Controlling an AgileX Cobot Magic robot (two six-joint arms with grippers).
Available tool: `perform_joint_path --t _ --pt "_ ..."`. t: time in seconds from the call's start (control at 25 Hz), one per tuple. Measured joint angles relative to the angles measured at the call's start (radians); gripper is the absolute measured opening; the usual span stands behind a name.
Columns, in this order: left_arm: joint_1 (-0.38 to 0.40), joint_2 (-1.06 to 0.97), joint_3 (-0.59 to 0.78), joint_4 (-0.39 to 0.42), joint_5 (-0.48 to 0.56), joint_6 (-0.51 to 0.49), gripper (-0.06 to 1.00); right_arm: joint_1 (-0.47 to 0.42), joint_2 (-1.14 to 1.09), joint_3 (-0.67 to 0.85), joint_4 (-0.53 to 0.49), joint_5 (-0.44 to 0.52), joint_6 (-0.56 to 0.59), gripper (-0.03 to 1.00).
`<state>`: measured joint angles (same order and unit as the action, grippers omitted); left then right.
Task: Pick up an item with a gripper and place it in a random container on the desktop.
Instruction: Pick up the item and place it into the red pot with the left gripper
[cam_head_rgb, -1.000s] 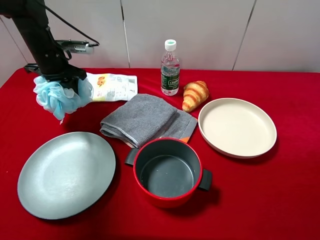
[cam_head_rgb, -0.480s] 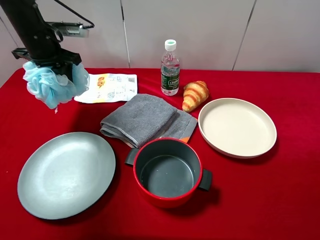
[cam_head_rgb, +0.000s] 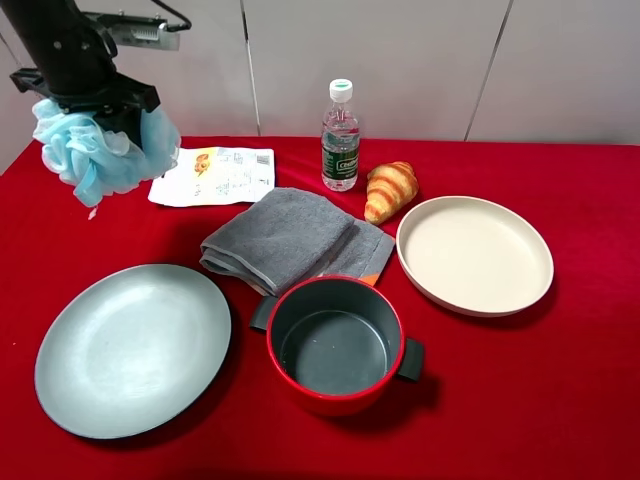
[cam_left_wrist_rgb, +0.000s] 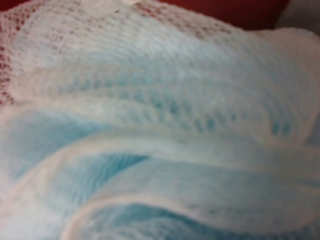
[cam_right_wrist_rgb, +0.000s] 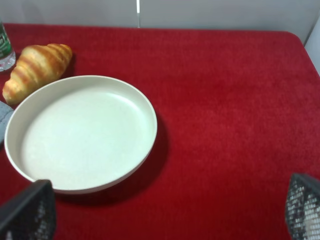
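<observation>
My left gripper (cam_head_rgb: 98, 118) is shut on the light-blue mesh bath pouf (cam_head_rgb: 98, 150) and holds it high above the far left of the red desktop (cam_head_rgb: 520, 400). The pouf fills the left wrist view (cam_left_wrist_rgb: 160, 150), which hides the fingers. The red pot (cam_head_rgb: 335, 343) with its dark grey inside stands empty at the front middle, well to the right of and nearer than the pouf. My right gripper (cam_right_wrist_rgb: 165, 212) is open and empty; its fingertips (cam_right_wrist_rgb: 27, 210) show at the view's edges, over the cloth near the cream dish.
A grey-blue plate (cam_head_rgb: 133, 346) lies at the front left. A grey folded towel (cam_head_rgb: 290, 238) lies behind the pot. A paper packet (cam_head_rgb: 215, 175), a water bottle (cam_head_rgb: 340, 123) and a croissant (cam_head_rgb: 390, 190) are at the back. A cream shallow dish (cam_head_rgb: 474, 253) sits right.
My left gripper has risen and moved left with the pouf, away from the paper packet. The right arm's state in earlier frames is not shown.
</observation>
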<state>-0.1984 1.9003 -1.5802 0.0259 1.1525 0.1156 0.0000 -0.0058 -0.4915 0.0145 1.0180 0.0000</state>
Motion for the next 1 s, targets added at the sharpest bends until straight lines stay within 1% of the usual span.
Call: perform_joint_path --t 0.36,0.56,1.0 --pt "-0.096 -0.016 0.000 -0.001 0.002 -0.003 0.48 0.000 -0.001 0.000 0.000 0.000 0.000 0.69" --pt "-0.162 -0.018 0.000 0.000 0.002 -0.028 0.48 0.000 -0.001 0.000 0.000 0.000 0.000 0.69" --pt "-0.321 -0.018 0.000 0.000 0.002 -0.045 0.48 0.000 -0.001 0.000 0.000 0.000 0.000 0.69"
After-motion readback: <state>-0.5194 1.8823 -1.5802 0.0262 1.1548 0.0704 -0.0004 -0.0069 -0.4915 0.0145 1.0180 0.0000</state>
